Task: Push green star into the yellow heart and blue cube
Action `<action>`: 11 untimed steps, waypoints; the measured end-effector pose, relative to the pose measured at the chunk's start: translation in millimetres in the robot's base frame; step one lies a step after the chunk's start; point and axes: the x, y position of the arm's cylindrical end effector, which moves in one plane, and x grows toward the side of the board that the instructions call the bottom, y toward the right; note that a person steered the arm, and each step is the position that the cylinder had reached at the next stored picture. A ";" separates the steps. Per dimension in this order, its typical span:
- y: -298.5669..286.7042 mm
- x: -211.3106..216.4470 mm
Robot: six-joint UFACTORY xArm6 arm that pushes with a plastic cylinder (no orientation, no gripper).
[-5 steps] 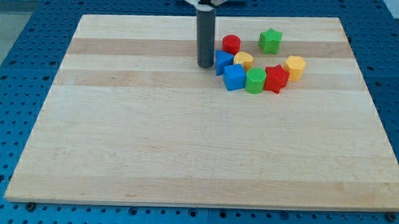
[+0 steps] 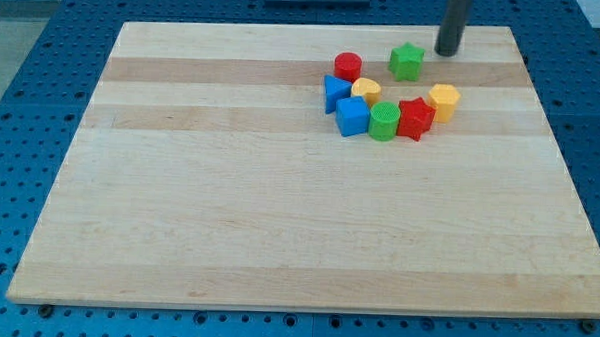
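Our rod ends in no claw, so it holds nothing. My tip [image 2: 447, 52] sits just up-right of the green star [image 2: 407, 60]; we should push it down-left toward the yellow heart [image 2: 366, 90] and blue cube [image 2: 352, 116].

2 blue blocks [image 2: 344, 104], 2 red [image 2: 348, 66], 2 green [image 2: 407, 61], 2 yellow [image 2: 443, 99].

My tip [image 2: 446, 53] stands just right of the green star [image 2: 407, 61].

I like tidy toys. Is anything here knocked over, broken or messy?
Nothing looks broken or spilled. The blocks sit in a loose bunch near the board's top, and the green star sits a bit apart, with my tip just to its right.
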 end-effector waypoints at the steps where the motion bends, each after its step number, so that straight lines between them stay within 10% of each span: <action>1: -36.6 4.2; 7: -127.9 93.4; 11: -153.3 -8.7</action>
